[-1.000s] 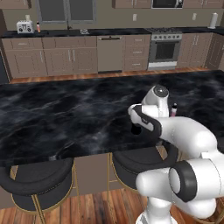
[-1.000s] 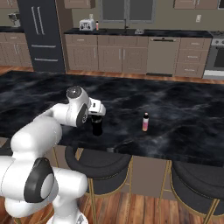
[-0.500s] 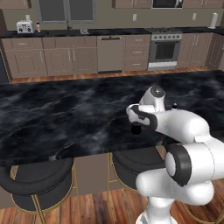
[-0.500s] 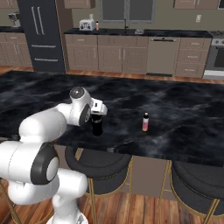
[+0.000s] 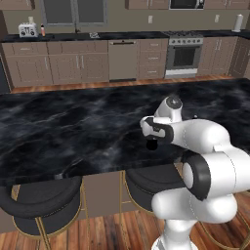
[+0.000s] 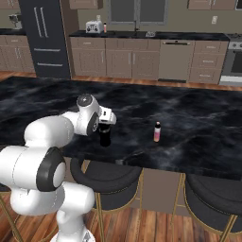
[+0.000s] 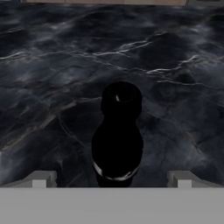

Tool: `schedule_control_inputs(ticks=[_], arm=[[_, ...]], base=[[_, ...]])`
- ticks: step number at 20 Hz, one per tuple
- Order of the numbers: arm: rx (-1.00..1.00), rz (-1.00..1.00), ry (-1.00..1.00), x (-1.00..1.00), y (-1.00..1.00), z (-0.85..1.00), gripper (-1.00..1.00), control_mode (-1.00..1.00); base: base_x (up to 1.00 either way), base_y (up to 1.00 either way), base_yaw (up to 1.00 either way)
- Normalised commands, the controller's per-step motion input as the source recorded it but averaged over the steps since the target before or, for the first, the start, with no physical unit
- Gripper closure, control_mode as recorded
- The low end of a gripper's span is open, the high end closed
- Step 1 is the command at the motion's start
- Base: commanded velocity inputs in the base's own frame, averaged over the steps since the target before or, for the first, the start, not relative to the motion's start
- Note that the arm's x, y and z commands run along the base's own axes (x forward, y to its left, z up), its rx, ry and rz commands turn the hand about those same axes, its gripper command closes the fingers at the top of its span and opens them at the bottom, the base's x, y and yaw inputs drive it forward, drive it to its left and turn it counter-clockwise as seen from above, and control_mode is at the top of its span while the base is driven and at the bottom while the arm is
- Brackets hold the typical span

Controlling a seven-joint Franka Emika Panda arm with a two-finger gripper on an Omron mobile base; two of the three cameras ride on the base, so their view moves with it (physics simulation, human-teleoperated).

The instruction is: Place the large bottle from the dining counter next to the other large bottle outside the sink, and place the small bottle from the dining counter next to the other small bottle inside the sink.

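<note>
Count on the dining counter [image 6: 198, 142]: two bottles. One large black bottle [image 6: 104, 135], upright near the counter's front edge, just above the middle stool. One small bottle [image 6: 157, 132], pink body with dark cap, upright, to the right of the black one, apart from it and also near the front edge.

Stools: three in each base view, tucked under the front overhang.

Gripper [image 7: 112, 179] sits over the black bottle with jaws spread wide, released, nothing held. In the hand view the bottle's neck and shoulder stand centred between the two fingertips [image 7: 43, 178], with a clear gap to each side. No contact that I can see, though the right base view is too coarse there to be sure.

Room: marble top is bare to the left, behind and to the far right of both bottles. Front edge is close to both bottles.

Back wall: a toaster [image 6: 94, 26] with one small bottle-like item [image 6: 105, 28] beside it on the far worktop; too small to identify.
</note>
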Motion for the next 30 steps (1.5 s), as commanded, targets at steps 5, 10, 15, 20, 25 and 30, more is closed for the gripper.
schedule_control_inputs(ticks=[5,10,15,20,25,30], arm=[[0.00,0.00,0.00,0.01,0.00,-0.08,-1.00,-1.00],[0.00,0.00,0.00,0.07,-0.02,-0.07,-1.00,-1.00],[0.00,0.00,0.00,0.11,-0.02,-0.06,-1.00,-1.00],[0.00,0.00,0.00,0.11,-0.01,-0.05,-1.00,-1.00],[0.00,0.00,0.00,0.12,0.00,-0.04,-1.00,-1.00],[0.00,0.00,0.00,0.14,0.00,-0.05,-1.00,-1.00]], base=[[0.00,0.00,0.00],[0.00,0.00,0.00],[0.00,0.00,0.00],[0.00,0.00,0.00],[0.00,0.00,0.00],[0.00,0.00,0.00]])
